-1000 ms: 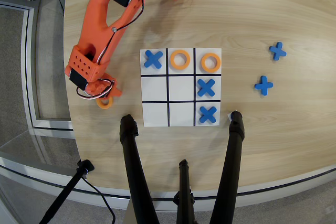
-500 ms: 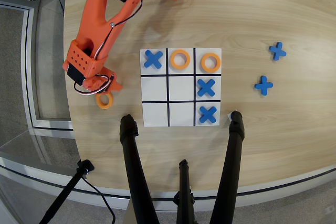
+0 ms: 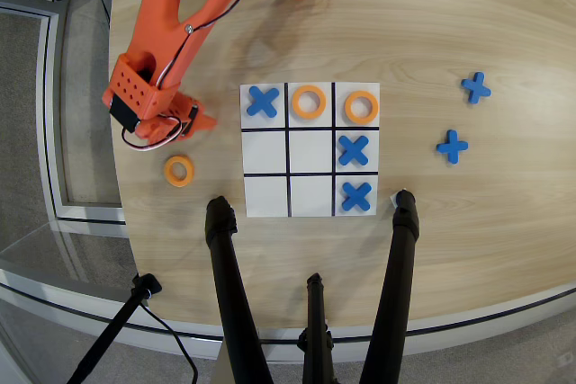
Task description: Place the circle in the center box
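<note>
An orange circle (image 3: 179, 170) lies flat on the wooden table, left of the white 3x3 board (image 3: 265, 193) and free of the arm. My orange gripper (image 3: 191, 122) hovers just above and slightly behind it in the overhead view, apart from it. Its jaws are seen from above, and I cannot make out their gap. The center box (image 3: 310, 151) holds nothing. Two more orange circles sit in the top row, in the middle cell (image 3: 309, 102) and the right cell (image 3: 361, 107).
Blue crosses occupy the top-left cell (image 3: 262, 101), middle-right cell (image 3: 353, 149) and bottom-right cell (image 3: 357, 195). Two spare blue crosses (image 3: 476, 87) (image 3: 452, 146) lie right of the board. Black tripod legs (image 3: 225, 249) (image 3: 403, 227) stand near the front edge.
The gripper has drawn back level and away from the loose orange circle it was covering. The circle stays on the table, now fully in view.
</note>
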Robot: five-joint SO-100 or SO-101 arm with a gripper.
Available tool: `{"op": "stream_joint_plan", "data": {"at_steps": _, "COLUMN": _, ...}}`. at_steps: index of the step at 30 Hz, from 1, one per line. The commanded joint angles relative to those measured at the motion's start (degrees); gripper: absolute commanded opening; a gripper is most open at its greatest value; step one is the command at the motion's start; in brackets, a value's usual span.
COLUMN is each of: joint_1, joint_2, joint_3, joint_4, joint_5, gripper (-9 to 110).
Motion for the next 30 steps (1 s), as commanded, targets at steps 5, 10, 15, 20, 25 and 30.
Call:
{"op": "stream_joint_plan", "data": {"at_steps": 5, "joint_1": 1.1, "joint_2": 8.0, "joint_3": 12.8, "joint_4": -6.4, "joint_5": -2.8, "gripper": 24}}
{"op": "stream_joint_plan", "data": {"at_steps": 10, "joint_1": 1.0, "joint_2": 12.0, "joint_3": 21.7, "joint_4": -13.7, "joint_5": -3.7, "gripper": 24}}
{"op": "stream_joint_plan", "data": {"at_steps": 15, "joint_1": 0.9, "joint_2": 14.0, "joint_3": 24.4, "joint_4": -14.3, "joint_5": -3.7, "gripper": 19}}
{"op": "stream_joint_plan", "data": {"at_steps": 20, "joint_1": 0.8, "joint_2": 14.9, "joint_3": 25.9, "joint_4": -14.2, "joint_5": -3.5, "gripper": 13}}
{"op": "stream_joint_plan", "data": {"at_steps": 25, "joint_1": 0.6, "joint_2": 15.9, "joint_3": 27.3, "joint_4": -14.1, "joint_5": -3.1, "gripper": 3}}
{"op": "stream_joint_plan", "data": {"at_steps": 30, "joint_1": 0.3, "joint_2": 16.7, "joint_3": 28.6, "joint_4": -14.1, "joint_5": -3.1, "gripper": 0}}
